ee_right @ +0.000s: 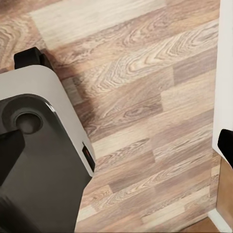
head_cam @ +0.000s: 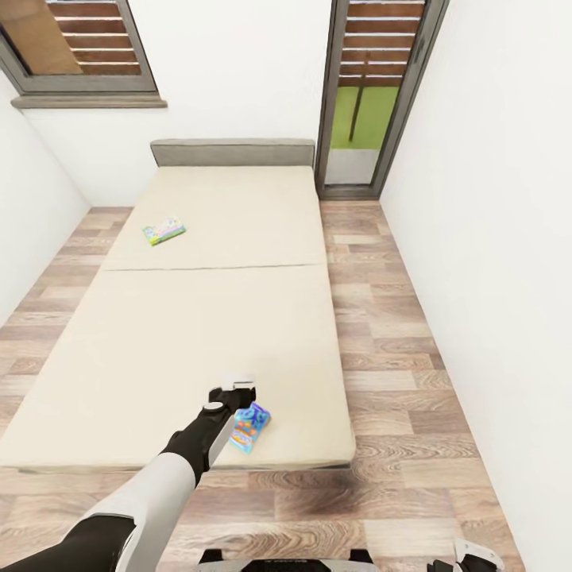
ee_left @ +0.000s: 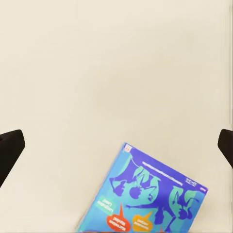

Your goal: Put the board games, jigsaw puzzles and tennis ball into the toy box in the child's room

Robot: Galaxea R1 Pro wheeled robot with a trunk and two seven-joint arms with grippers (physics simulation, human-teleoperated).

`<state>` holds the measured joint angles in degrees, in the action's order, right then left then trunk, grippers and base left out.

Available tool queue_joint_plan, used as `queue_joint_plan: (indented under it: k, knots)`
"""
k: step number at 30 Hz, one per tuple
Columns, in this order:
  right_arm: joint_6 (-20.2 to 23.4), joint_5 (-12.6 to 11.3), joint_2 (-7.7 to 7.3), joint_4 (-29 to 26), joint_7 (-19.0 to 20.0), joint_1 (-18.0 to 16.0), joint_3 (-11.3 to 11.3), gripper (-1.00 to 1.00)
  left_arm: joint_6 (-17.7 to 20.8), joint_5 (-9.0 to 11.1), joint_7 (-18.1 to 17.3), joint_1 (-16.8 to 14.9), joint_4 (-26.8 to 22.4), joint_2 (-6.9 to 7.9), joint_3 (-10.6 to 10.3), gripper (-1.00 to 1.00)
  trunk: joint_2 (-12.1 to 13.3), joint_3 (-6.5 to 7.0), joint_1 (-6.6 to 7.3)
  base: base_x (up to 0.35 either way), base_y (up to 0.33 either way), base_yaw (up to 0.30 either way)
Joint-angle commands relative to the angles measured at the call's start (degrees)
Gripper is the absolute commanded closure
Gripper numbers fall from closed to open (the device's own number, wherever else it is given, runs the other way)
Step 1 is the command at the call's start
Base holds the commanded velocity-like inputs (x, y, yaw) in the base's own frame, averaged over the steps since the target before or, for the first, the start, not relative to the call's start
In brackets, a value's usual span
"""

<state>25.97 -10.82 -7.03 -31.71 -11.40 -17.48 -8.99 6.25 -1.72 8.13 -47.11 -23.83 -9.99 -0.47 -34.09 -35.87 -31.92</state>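
Blue board game lies flat on bed just below and beside left claw, fingers spread wide, likely lining up grab; right claw state unclear.

Matt cream cloth covers the bed, the floor is grained wood planks, the game glossy printed card.

The blue game just below the left pincer is cut off by the wrist picture's edge. The far game's print is too small to read.
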Motion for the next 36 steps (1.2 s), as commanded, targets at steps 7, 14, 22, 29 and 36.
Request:
queue_joint_plan:
  k: [7,14,22,29,36]
  knots:
    - [0.22,-0.6,-0.01,-0.11,-0.37,-0.01,0.08,-1.0,-4.04,-0.06,0.07,0.0,-0.03,-0.01,-0.13,-1.0,-0.06,-0.71,-0.01,0.0,0.0,-0.09]
    - [0.22,-0.67,-0.01,-0.11,-0.31,-0.01,0.08,-1.0,-4.94,-0.06,0.05,0.0,0.0,-0.01,-0.14,-1.0,-0.06,-1.08,-0.01,0.0,0.0,-0.043]
    - [0.67,-0.81,-0.27,-0.6,-0.27,-0.99,-0.32,-1.0,-5.06,-0.01,0.05,0.0,0.01,-0.01,-0.11,-1.0,-0.06,-1.14,-0.01,0.0,0.0,-0.005]
    - [3.32,-0.67,-0.11,-1.63,-0.35,-7.09,-0.22,-1.0,-5.03,0.18,0.3,0.0,0.01,-0.01,0.23,-1.0,-0.06,-1.14,-0.01,0.0,0.0,0.0]
    - [5.83,-0.67,-0.03,-2.16,-1.39,-10.67,-0.17,-1.0,-4.64,0.43,0.71,0.0,0.01,-0.01,0.66,-1.0,-0.06,-1.14,-0.01,0.0,0.0,0.0]
